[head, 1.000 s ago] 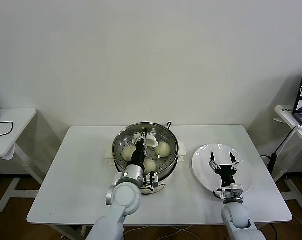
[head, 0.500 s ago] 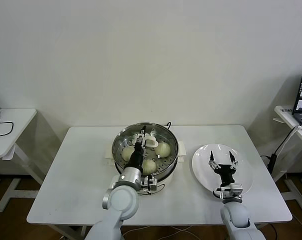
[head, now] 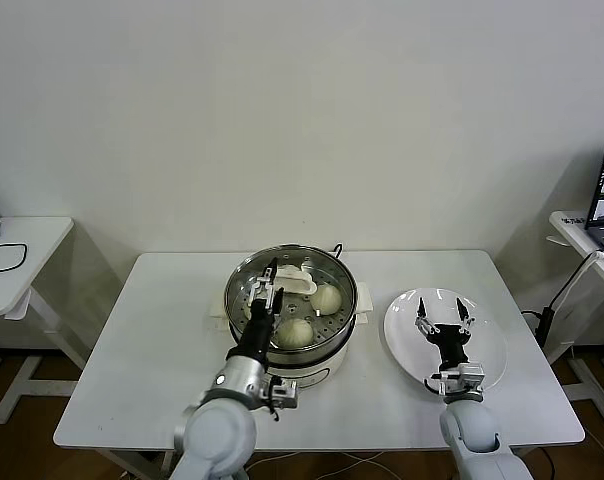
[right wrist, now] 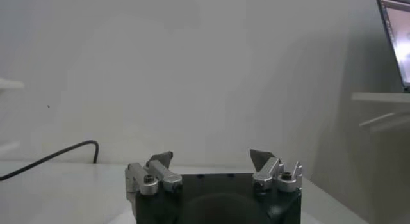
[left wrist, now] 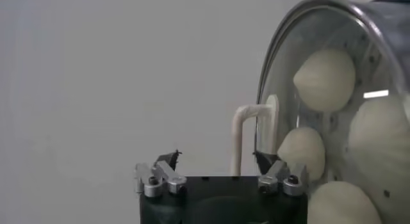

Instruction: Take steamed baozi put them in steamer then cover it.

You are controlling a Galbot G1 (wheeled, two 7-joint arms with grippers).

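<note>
Judging the buns: soft and light, I think, easily dented; cup low on both sides.
Steamed baozi (head: 295,333): four, all inside the steamer (head: 339,273), centre of the head view.
Lid: on the steamer; covering looks done.
My left hand (head: 267,283): fingers spread wide, holding nothing, over the steamer's lid.
My right hand (head: 443,324): spread wide, idle above the plate (head: 402,340), lower right on the worktop (head: 152,340).

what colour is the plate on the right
White, plain; the plate shows best in the head view.
</note>
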